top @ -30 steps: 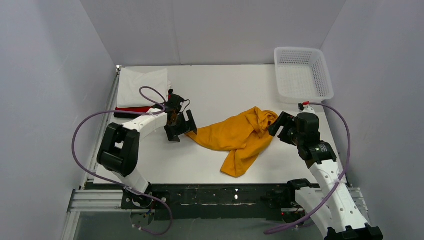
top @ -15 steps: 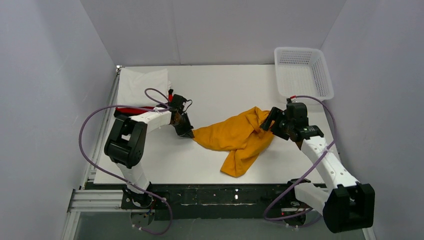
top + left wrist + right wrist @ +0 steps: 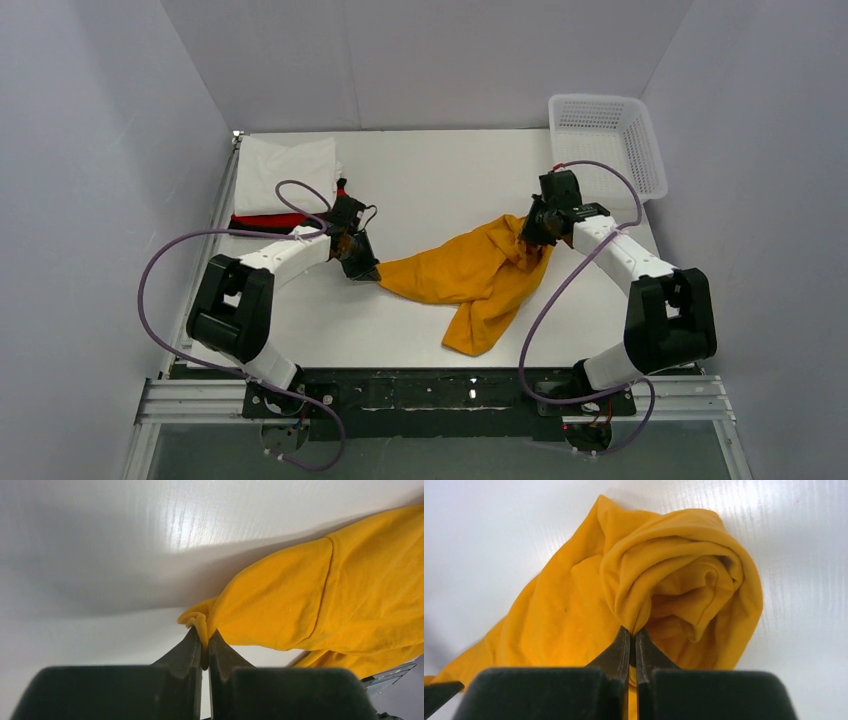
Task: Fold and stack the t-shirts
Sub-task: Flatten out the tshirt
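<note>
A crumpled mustard-orange t-shirt [image 3: 470, 275] lies mid-table. My left gripper [image 3: 366, 268] is shut on its left tip, where a fold of the cloth [image 3: 200, 622] is pinched between the left gripper [image 3: 205, 642] fingers. My right gripper [image 3: 530, 228] is shut on the bunched upper right part; in the right wrist view a rolled fold of the t-shirt [image 3: 674, 580] sits right above the closed right gripper [image 3: 633, 635]. Folded white [image 3: 285, 170], red [image 3: 265, 220] and black [image 3: 245, 230] t-shirts are stacked at the back left.
A white plastic lattice basket [image 3: 605, 150] stands at the back right corner. Grey walls enclose the white table [image 3: 430, 170] on three sides. Purple cables loop beside both arms.
Both grippers went from open to shut on the orange t-shirt. The right arm swung forward and left to the bunched end. The left gripper closed at the left tip.
</note>
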